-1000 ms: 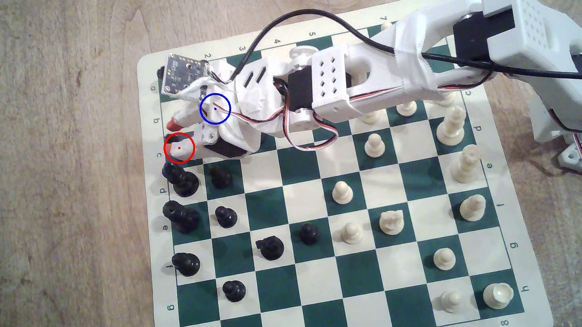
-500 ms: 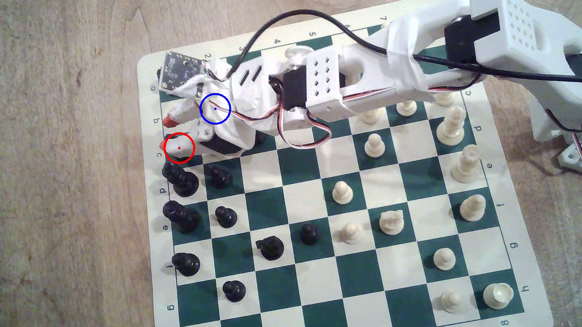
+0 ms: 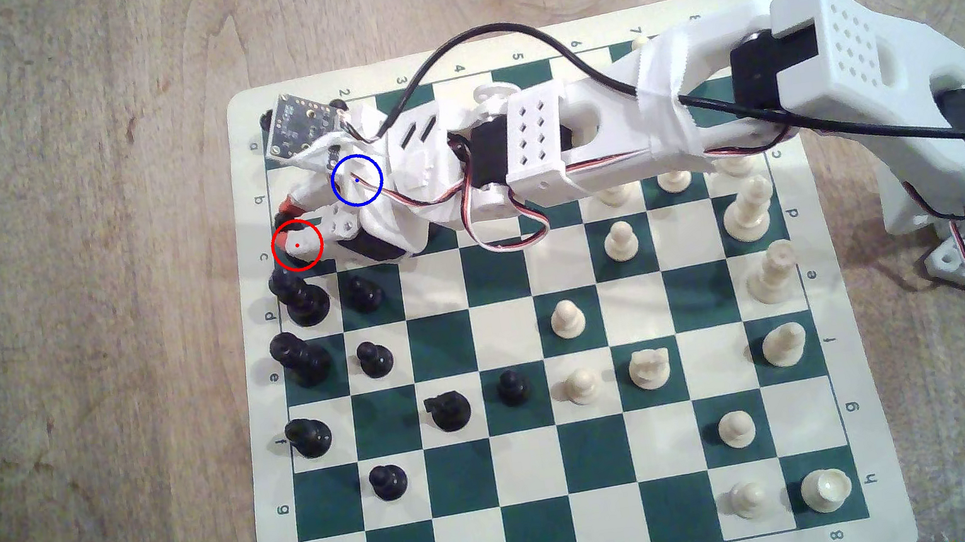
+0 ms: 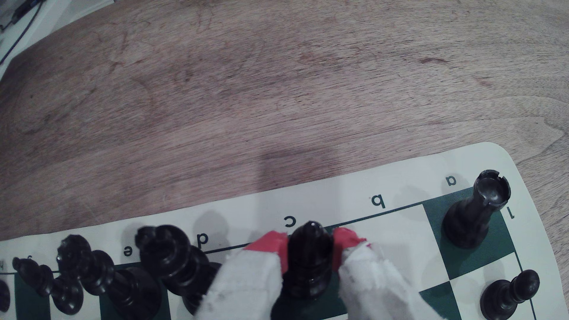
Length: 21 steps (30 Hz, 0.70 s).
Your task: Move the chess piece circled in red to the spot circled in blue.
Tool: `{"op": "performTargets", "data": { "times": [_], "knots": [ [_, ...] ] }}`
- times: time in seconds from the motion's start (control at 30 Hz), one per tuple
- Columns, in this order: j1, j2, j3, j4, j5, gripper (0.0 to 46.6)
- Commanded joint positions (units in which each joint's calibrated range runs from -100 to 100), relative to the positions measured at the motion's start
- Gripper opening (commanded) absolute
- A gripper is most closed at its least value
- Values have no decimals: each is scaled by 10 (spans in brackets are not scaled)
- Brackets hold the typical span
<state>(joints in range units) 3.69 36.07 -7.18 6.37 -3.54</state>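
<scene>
Spreading under everything, a worn brown wooden desk (image 3: 76,318) carries a cream vinyl chess mat with dark green squares (image 3: 543,341). Across the mat's far side, a white printed robot arm with black servos (image 3: 547,142) is stretched from the exterior view's right toward the far left corner. Its cloth-wrapped, red-tipped pincer (image 4: 311,246) is seen clamped on the glossy black bishop-like piece (image 4: 309,261), one finger on each flank, at the mat edge by the letter c; whether the base is touching the square cannot be told. In the exterior view, the blue-ringed green square (image 3: 357,180) lies just right of the pincer tips, covered by the wrist. A black rook (image 4: 474,212) is seen standing on the corner square by the letter a.
</scene>
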Motion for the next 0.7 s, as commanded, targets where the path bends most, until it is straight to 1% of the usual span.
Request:
{"op": "performTargets", "data": {
  "times": [0.0, 0.03, 0.07, 0.4, 0.5, 0.67],
  "knots": [
    [-4, -26, -56, -16, -2, 38],
    [-5, -27, -56, -16, -2, 5],
    [-5, -27, -56, -17, -2, 3],
    [0, -36, -95, -9, 0, 3],
    [12, -49, -95, -7, -1, 3],
    [17, -71, -84, -3, 1, 3]
  ]
}}
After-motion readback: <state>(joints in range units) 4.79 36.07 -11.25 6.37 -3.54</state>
